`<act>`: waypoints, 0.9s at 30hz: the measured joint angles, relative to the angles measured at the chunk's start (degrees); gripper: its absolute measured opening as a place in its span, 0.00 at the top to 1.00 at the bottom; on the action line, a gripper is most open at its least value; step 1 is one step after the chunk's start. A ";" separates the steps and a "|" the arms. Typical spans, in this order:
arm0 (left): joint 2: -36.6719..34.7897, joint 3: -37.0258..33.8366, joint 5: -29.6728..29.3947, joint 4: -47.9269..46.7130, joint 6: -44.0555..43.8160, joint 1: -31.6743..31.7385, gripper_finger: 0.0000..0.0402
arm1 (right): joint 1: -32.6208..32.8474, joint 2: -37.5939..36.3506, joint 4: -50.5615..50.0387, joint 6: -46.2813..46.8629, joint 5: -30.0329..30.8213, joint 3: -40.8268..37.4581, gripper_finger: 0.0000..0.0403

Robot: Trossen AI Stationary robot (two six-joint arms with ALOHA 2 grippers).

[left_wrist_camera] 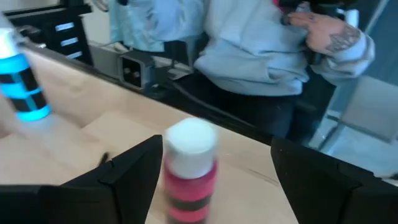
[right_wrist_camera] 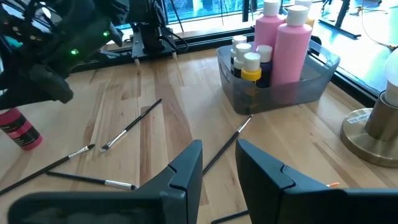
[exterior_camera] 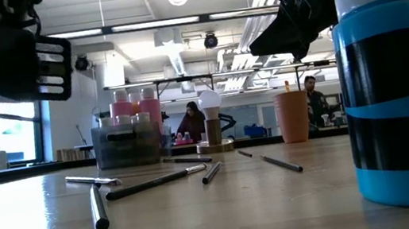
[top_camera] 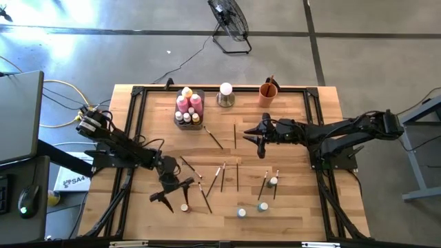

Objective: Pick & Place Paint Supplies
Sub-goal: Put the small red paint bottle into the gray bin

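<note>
My left gripper (top_camera: 170, 195) open astride red bottle (left_wrist_camera: 189, 174), untouched; right gripper (top_camera: 256, 137) nearly closed, empty, above brushes (top_camera: 213, 137).

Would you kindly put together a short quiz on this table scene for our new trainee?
1. True or false: the grey tray already holds pink bottles.
2. Which thing shows between the open fingers of the left gripper in its wrist view? A) a red white-capped bottle B) a sponge C) a spoon
3. Fill in: the right gripper, nearly closed over the table's middle, holds ____.
Key: 1 true; 2 A; 3 nothing.
</note>
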 joint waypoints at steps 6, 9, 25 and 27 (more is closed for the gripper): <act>0.00 0.00 -10.99 0.26 0.33 -3.33 0.26 | 0.00 0.00 0.00 -1.21 0.00 0.00 0.77; 0.00 0.00 -13.94 0.47 0.12 -4.55 0.26 | 0.00 -0.01 -0.02 -0.94 -0.87 -0.01 0.77; 0.00 0.00 -29.10 5.30 -3.95 -10.41 0.26 | 1.08 -0.01 -0.09 -1.01 -1.66 -0.01 0.77; 0.00 0.00 -29.43 4.92 -5.33 -10.41 0.26 | 1.65 -0.01 -0.09 -1.01 -1.68 0.01 0.77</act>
